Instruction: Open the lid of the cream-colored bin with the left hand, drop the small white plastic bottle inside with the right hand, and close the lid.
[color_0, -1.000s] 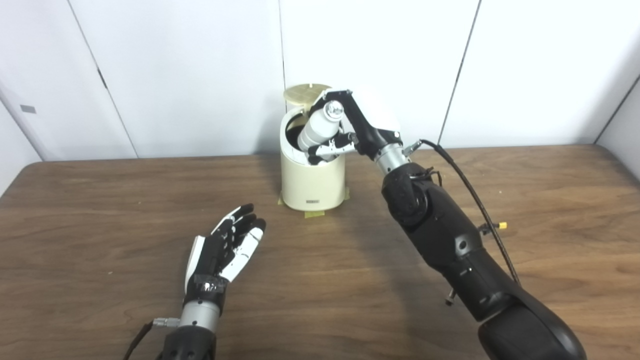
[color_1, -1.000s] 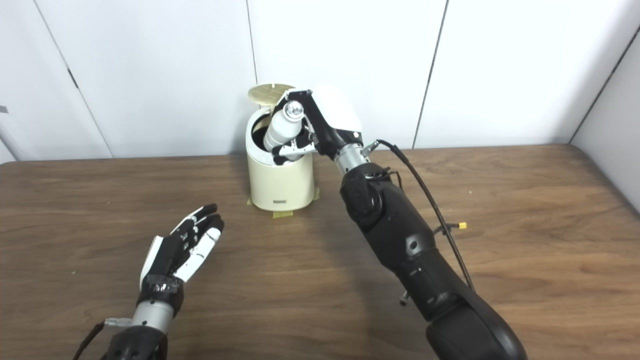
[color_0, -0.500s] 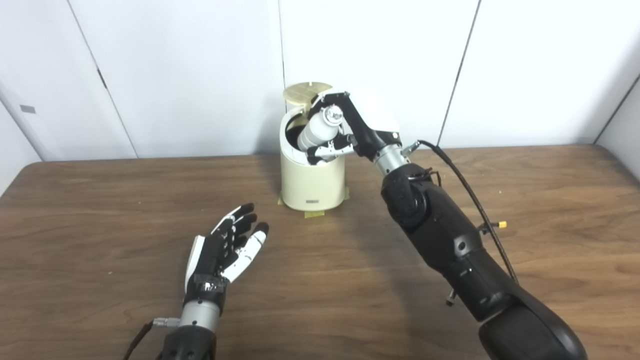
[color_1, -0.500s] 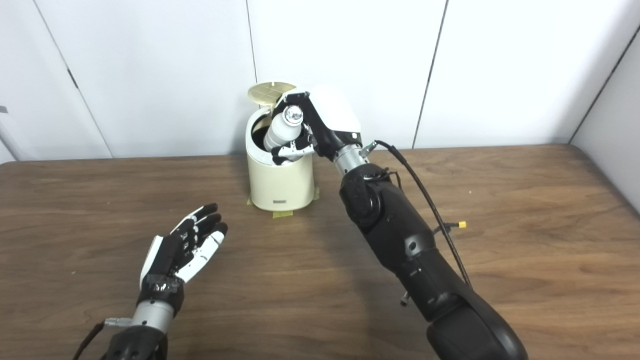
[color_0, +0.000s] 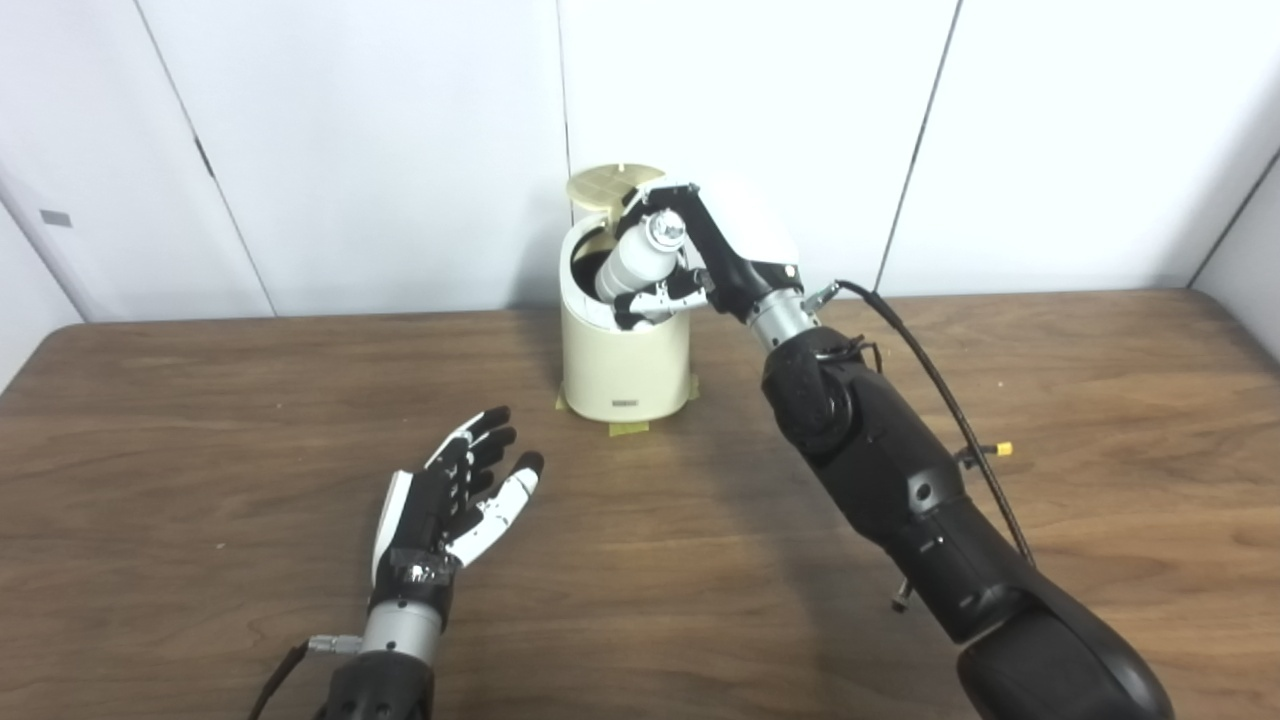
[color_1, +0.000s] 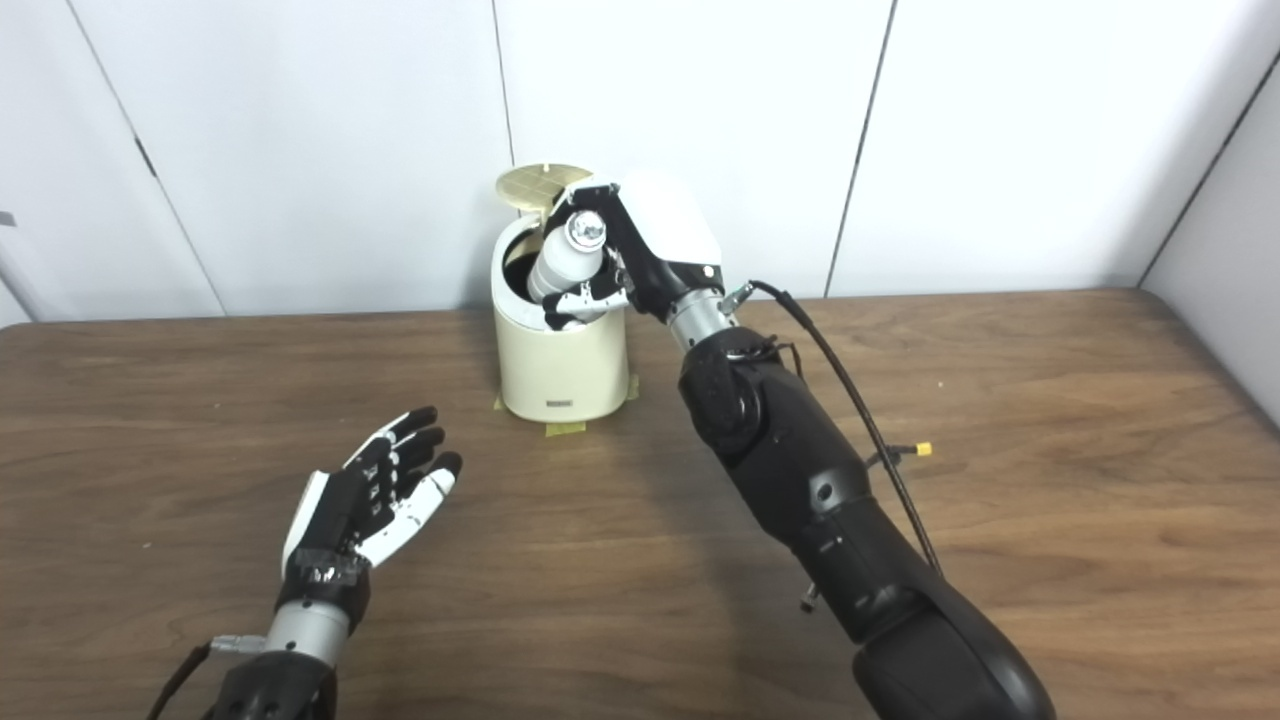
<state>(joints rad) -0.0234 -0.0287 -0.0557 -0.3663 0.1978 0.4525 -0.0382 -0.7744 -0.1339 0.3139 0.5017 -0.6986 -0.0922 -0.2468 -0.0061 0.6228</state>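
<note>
The cream-colored bin (color_0: 625, 370) stands at the back of the table with its round lid (color_0: 608, 186) tipped up behind the opening. My right hand (color_0: 712, 250) is partly open around the small white plastic bottle (color_0: 632, 264), which is tilted with its lower end inside the bin's dark mouth and its silver cap pointing up toward me. My left hand (color_0: 452, 492) hovers low over the table well in front and left of the bin, open, palm facing inward, holding nothing.
The wooden table (color_0: 200, 430) stretches wide on both sides. Yellow tape (color_0: 628, 427) marks the bin's base. A black cable (color_0: 940, 380) with a yellow tag runs along my right forearm. White wall panels stand close behind the bin.
The bottle has shifted slightly in the bin's opening with my right hand. My left hand's thumb has spread a little outward.
</note>
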